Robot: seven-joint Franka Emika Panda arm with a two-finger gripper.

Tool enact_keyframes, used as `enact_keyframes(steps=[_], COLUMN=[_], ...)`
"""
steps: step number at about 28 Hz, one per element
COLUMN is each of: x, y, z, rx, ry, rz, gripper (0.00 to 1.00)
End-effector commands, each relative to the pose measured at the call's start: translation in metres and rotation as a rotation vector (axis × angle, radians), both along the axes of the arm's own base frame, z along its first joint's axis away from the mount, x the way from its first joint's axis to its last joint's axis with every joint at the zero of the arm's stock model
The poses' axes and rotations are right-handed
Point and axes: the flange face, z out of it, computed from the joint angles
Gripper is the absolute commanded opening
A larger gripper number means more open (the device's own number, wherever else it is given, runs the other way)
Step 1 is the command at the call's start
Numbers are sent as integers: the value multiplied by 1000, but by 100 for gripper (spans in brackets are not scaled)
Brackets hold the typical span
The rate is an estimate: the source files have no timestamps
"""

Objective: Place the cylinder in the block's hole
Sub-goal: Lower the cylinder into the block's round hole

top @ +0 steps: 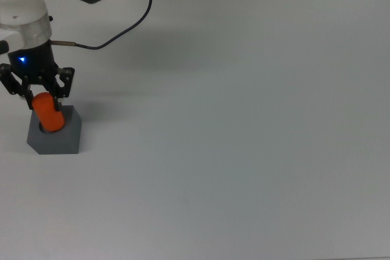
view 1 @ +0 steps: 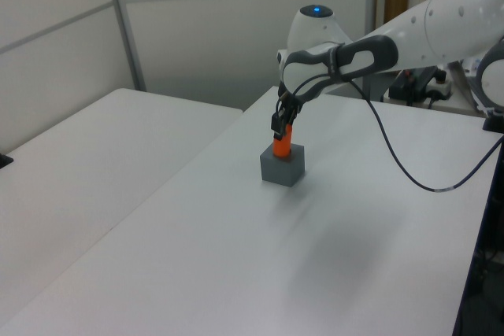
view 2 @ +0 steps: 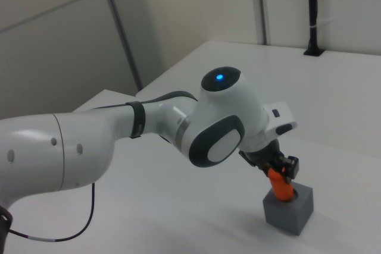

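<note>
In the top view the pincer is clamped on the cylinder, whose lower end sits over the hole of the block near the tabletop's left edge. The left view shows the cylinder standing from the block. In the right view it looks tilted at the hole's rim, not yet seated; release remains.

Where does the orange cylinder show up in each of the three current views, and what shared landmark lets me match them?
Top view: the orange cylinder is at the far left, on the grey block.
Left view: just above centre, standing up from the block's top.
Right view: lower right, tilted, under the arm's white wrist.
Shared landmark: the grey block directly beneath it, with the pincer clamped on its upper end.
</note>
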Motion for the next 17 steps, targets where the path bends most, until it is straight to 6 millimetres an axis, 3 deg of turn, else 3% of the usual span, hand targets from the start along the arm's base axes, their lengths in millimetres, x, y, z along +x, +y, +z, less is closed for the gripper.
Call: enact_keyframes(steps=[1, 10, 14, 15, 17], x=[3, 4, 3, 3, 3], y=[-2, -14, -20, -20, -19], z=[2, 1, -5, -6, -6], rx=[2, -12, -13, -13, -13], ry=[4, -32, -22, -21, -20], rz=[-3, -21, -29, -30, -29], gripper=[1, 1, 6, 9, 46])
